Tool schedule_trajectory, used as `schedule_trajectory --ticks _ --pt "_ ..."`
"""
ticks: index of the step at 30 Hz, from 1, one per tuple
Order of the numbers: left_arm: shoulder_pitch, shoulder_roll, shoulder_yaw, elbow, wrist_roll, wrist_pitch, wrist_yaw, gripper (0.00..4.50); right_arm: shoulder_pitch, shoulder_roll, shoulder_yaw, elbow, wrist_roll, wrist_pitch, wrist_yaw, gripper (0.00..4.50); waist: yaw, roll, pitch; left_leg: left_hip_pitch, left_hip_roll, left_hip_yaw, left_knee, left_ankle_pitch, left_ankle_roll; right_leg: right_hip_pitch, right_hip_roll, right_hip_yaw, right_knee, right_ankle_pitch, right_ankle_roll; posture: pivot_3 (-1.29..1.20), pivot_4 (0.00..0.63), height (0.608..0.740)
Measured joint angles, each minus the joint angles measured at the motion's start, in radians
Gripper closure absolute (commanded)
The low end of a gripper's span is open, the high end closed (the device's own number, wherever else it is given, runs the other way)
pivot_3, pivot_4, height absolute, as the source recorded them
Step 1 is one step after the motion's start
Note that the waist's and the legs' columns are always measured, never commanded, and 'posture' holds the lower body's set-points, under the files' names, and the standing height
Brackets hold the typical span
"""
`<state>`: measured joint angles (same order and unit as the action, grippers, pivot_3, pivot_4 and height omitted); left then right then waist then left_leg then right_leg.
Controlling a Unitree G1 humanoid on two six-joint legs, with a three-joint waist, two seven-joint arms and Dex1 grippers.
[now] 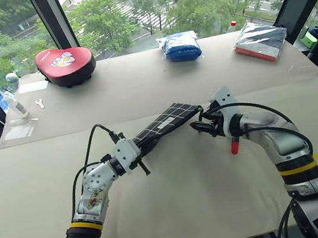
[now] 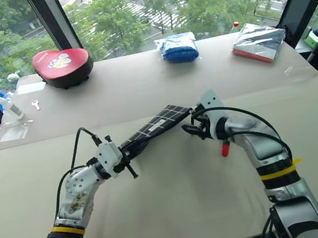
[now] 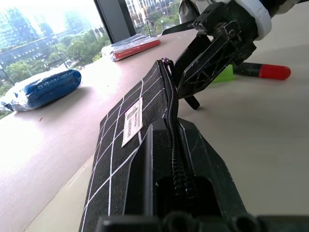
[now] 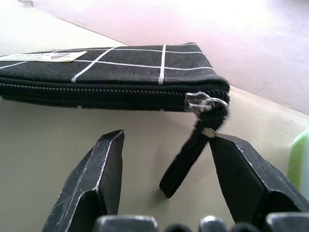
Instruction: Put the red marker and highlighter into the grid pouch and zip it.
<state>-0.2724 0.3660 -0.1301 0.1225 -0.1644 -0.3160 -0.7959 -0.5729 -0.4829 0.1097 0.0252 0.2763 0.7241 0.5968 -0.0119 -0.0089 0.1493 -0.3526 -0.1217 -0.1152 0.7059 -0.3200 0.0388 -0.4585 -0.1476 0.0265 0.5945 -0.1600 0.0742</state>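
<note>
no text can be read anywhere. the grid pouch (image 3: 126,145) bears a small white label (image 3: 132,122) whose print is too fine to make out. white lettering on the red heart-shaped case (image 1: 66,63) is likewise illegible.

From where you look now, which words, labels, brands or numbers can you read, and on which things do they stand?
No text can be read with certainty.
Grid pouch: its small white label carries dark print, too small to read.
Red heart-shaped case: a cartoon picture and a short pale word on the lid, too blurred to read.
Blue packet: no legible print.
Silver packet: no legible print.
</note>
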Motion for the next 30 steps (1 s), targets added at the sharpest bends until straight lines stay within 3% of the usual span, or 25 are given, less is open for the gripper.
schedule_trajectory --ticks 1,2,4,10,17,25,30 --pt "0.0 0.0 0.0 -0.003 0.0 0.003 0.0 4.5 -0.001 0.001 0.002 0.006 -0.006 -0.005 0.001 1.44 0.0 0.0 0.0 0.0 0.0 0.0 0.0 0.0 0.0 0.0 0.0 0.0 0.0 0.0 0.0 0.0 0.15 0.74" --pt "0.0 0.0 0.0 -0.006 0.0 0.007 0.001 4.5 -0.001 0.001 0.002 0.008 -0.013 -0.006 0.003 1.94 0.0 0.0 0.0 0.0 0.0 0.0 0.0 0.0 0.0 0.0 0.0 0.0 0.0 0.0 0.0 0.0 0.15 0.74" --pt "0.0 0.0 0.0 -0.009 0.0 0.013 0.001 4.5 -0.001 0.001 0.002 0.01 -0.02 -0.011 0.007 2.38 0.0 0.0 0.0 0.0 0.0 0.0 0.0 0.0 0.0 0.0 0.0 0.0 0.0 0.0 0.0 0.0 0.15 0.74" --pt "-0.001 -0.003 0.001 -0.009 0.0 0.015 0.001 4.5 0.003 0.004 0.002 -0.011 -0.018 -0.029 0.046 4.47 -0.002 0.0 0.0 0.0 0.0 0.0 0.0 0.0 0.0 0.0 0.0 0.0 0.0 0.0 0.0 0.0 0.15 0.74" --pt "-0.017 -0.014 0.001 0.001 0.001 0.015 0.001 4.5 0.032 -0.002 0.002 -0.089 -0.014 -0.024 0.094 4.47 -0.001 0.0 0.0 0.0 0.0 0.0 0.0 0.0 0.0 0.0 0.0 0.0 0.0 0.0 0.0 0.0 0.15 0.74" --pt "-0.05 -0.03 0.002 0.041 0.001 0.012 -0.003 4.5 0.068 -0.03 0.107 -0.218 0.006 0.031 0.188 4.47 -0.001 0.0 0.0 0.0 0.0 0.0 0.0 0.0 0.0 0.0 0.0 0.0 0.0 0.0 0.0 0.0 0.15 0.74" --pt "-0.068 -0.041 0.002 0.067 0.001 0.009 -0.011 4.5 0.012 0.023 0.116 -0.222 0.022 0.055 0.187 4.47 -0.002 0.0 0.0 0.0 0.0 0.001 0.0 0.0 0.0 0.0 0.0 0.0 0.0 0.001 0.0 0.0 0.15 0.74"
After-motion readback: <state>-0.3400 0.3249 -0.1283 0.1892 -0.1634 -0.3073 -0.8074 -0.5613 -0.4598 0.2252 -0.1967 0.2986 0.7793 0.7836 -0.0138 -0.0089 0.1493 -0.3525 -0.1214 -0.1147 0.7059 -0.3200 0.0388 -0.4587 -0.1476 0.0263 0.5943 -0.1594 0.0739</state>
